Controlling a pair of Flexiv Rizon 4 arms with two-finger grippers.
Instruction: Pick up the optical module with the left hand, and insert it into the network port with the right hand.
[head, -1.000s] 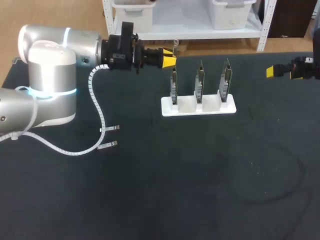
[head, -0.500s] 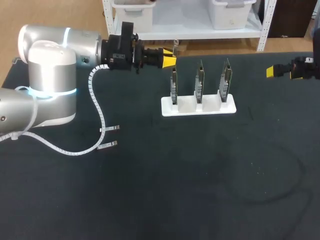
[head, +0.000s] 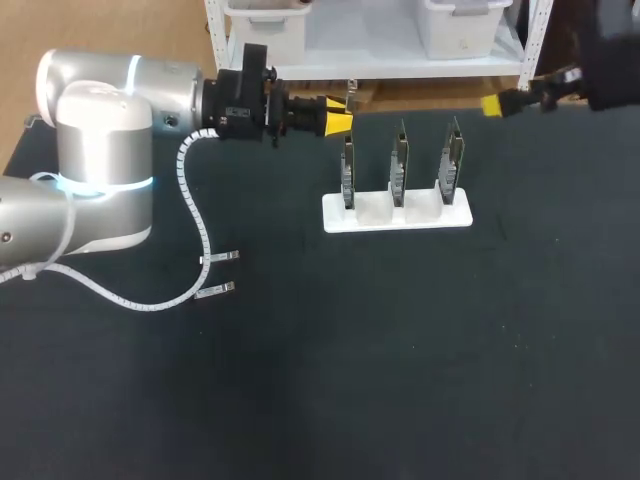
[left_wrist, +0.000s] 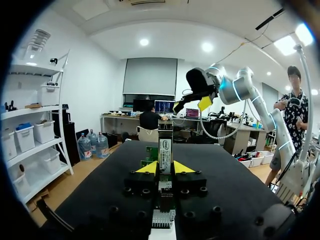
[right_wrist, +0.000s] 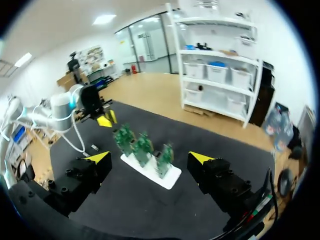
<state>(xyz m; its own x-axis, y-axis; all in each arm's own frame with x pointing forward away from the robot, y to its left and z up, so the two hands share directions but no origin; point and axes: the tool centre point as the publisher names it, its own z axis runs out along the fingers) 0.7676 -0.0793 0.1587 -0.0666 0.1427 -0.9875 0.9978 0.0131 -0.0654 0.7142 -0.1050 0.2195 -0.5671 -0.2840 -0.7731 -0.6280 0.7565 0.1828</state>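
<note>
My left gripper (head: 340, 122) is held level above the table's far left part, shut on a slim optical module (head: 350, 98) that sticks out past its yellow tips. The left wrist view has the module (left_wrist: 165, 150) upright between the two fingers. Three upright green boards with network ports (head: 399, 160) stand in a white holder (head: 397, 214) just right of that gripper. My right gripper (head: 497, 104) hangs open and empty over the far right edge. From the right wrist the boards (right_wrist: 143, 143) lie ahead of the open gripper (right_wrist: 150, 159).
Two small metal modules (head: 220, 259) (head: 215, 291) lie on the dark mat (head: 400, 350) under the left arm's white cable. The left arm (head: 100, 150) fills the mat's left side.
The right gripper has risen and swung left from the right edge toward the back of the table. The left arm and its module have not moved.
</note>
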